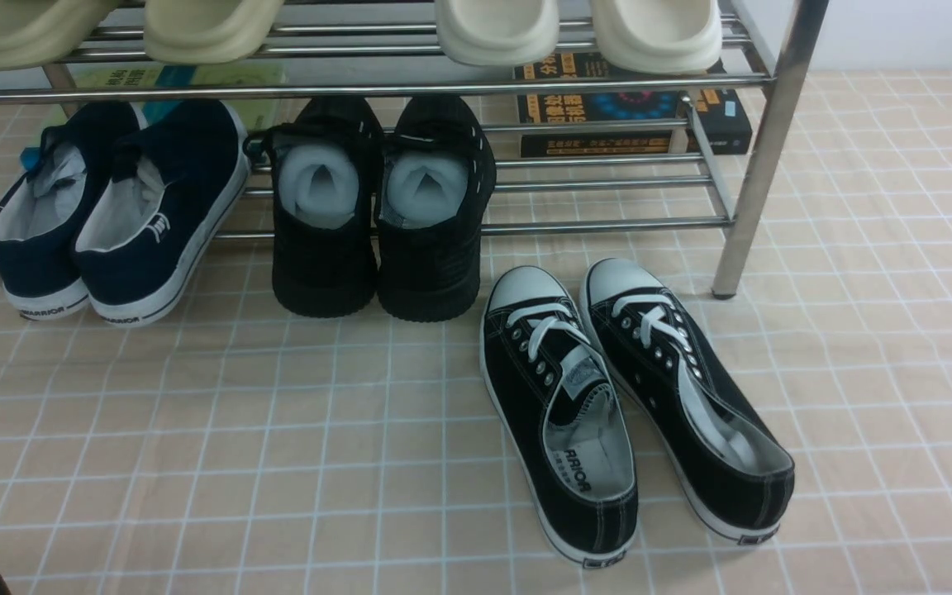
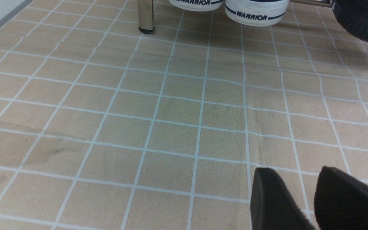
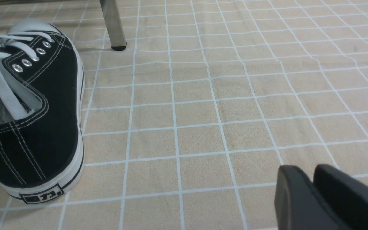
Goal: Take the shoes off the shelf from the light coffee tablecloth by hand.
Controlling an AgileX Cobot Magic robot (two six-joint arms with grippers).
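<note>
The right gripper point(image 3: 311, 179), 2 matte black wedge-shaped fingers, is seen slightly parted, holding nothing; the left gripper point(image 2: 299, 188) likewise. The canvas shoes point(image 1: 633, 405) are laid on the gridded light coffee tablecloth point(image 1: 195, 463), before the chrome-tubed shelf point(image 1: 761, 149).

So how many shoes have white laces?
2. Both are the black canvas shoes lying side by side on the tablecloth in front of the shelf, toes toward it. The other shoes show no white laces from here, though theirs may be hidden.
</note>
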